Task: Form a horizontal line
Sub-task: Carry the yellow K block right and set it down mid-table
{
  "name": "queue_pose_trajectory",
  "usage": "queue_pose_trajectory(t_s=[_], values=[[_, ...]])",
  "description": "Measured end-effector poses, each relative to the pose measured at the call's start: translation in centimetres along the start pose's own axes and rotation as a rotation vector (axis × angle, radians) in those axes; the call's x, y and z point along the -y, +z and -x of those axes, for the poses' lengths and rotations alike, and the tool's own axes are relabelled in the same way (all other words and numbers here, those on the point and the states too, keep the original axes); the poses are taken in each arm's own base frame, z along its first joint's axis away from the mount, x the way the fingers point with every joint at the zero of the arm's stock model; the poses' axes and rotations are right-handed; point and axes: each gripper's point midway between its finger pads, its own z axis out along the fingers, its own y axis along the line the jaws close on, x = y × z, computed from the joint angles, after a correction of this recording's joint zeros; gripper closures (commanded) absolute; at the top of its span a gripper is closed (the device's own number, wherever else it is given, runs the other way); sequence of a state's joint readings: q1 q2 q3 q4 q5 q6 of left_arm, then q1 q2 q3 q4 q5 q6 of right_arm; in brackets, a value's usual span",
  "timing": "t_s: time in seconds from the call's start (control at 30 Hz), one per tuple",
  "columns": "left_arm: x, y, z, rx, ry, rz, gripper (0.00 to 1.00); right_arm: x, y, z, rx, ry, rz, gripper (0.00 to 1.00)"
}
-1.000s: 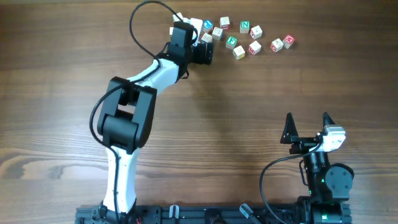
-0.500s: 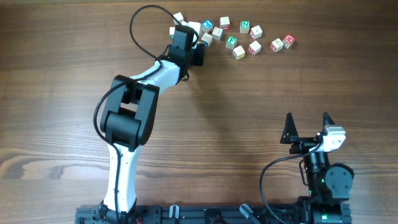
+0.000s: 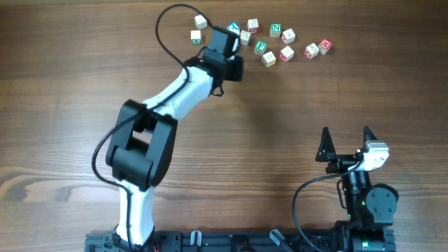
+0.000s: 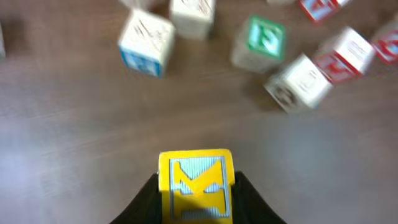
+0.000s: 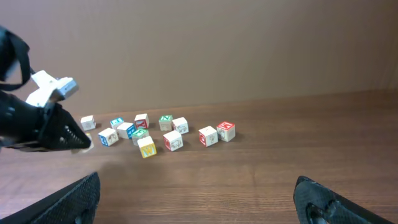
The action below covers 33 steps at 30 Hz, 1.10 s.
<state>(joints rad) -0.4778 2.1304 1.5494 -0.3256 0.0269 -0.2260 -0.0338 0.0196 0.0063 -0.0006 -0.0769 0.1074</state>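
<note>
Left gripper (image 4: 196, 202): on wrist view you see jaws clamped on 1 yellow letter cube (image 4: 196, 180). Overhead hides that grip under wrist (image 3: 225, 43). Green cube (image 3: 260, 47) just beyond, among loose cubes (image 3: 287, 43), no row formed. Right gripper (image 3: 346, 136) gapes wide, well apart.

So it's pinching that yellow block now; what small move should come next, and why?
Probably lift the yellow cube slightly and carry it away from the other cubes, toward the middle of the table. The left end effector grips it on both sides, and the cubes ahead lie scattered, not in a row.
</note>
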Motion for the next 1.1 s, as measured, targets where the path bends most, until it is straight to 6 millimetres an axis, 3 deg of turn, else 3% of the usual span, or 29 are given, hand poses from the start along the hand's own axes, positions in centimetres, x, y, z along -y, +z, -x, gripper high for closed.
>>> queue_pose_trajectory(t_s=[0.1,0.2,0.4,0.6,0.73,0.77,0.83,1.03,1.1], values=[[3.3,-1.4,-3.4,-0.115,-0.061,-0.005,0.79,0.0,0.0,0.0,0.000,0.000,0.000,0.00],[6.6,-2.2,-7.9,-0.244,-0.119,0.010,0.78,0.0,0.0,0.0,0.000,0.000,0.000,0.00],[10.4,-3.1,-11.9,-0.328,-0.294,0.041,0.78,0.0,0.0,0.0,0.000,0.000,0.000,0.00],[13.0,-3.5,-13.0,-0.316,-0.326,0.034,0.74,0.0,0.0,0.0,0.000,0.000,0.000,0.00],[15.1,-3.3,-12.7,-0.275,-0.309,-0.017,0.72,0.0,0.0,0.0,0.000,0.000,0.000,0.00],[15.3,-2.9,-12.7,-0.269,-0.309,-0.023,0.64,0.0,0.0,0.0,0.000,0.000,0.000,0.00],[15.0,-2.3,-13.2,-0.278,-0.306,-0.010,0.60,0.0,0.0,0.0,0.000,0.000,0.000,0.00],[14.7,-1.7,-13.8,-0.288,-0.308,0.006,0.60,0.0,0.0,0.0,0.000,0.000,0.000,0.00],[14.7,-1.7,-13.8,-0.288,-0.308,0.006,0.71,0.0,0.0,0.0,0.000,0.000,0.000,0.00]])
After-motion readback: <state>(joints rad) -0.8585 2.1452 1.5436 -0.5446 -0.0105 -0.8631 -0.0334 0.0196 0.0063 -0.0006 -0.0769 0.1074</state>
